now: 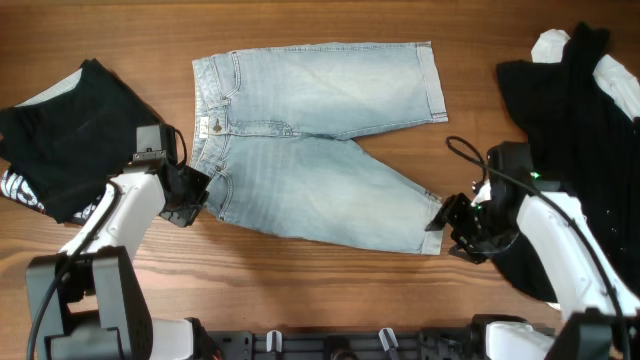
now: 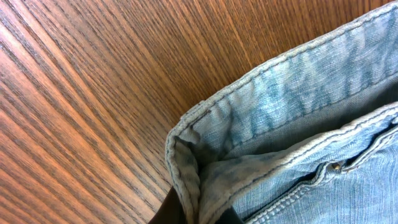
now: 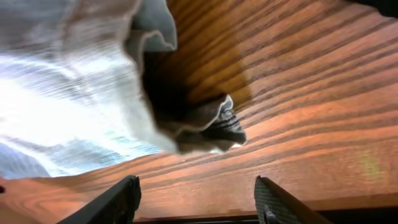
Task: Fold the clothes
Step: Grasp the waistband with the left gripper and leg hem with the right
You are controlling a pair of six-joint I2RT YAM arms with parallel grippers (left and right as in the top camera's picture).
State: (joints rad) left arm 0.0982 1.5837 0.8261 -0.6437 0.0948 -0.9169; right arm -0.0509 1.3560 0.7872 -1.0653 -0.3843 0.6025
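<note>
Light blue denim shorts (image 1: 320,150) lie flat on the wooden table, waistband to the left, legs spread to the right. My left gripper (image 1: 200,190) is shut on the lower corner of the waistband (image 2: 193,180), which bunches between its fingers. My right gripper (image 1: 440,222) is open and empty beside the hem of the lower leg (image 3: 205,130); the hem corner lies just ahead of its fingers (image 3: 199,202), not between them.
A folded black garment with white print (image 1: 60,140) lies at the far left. A heap of black and white clothes (image 1: 580,110) lies at the right, under and beside the right arm.
</note>
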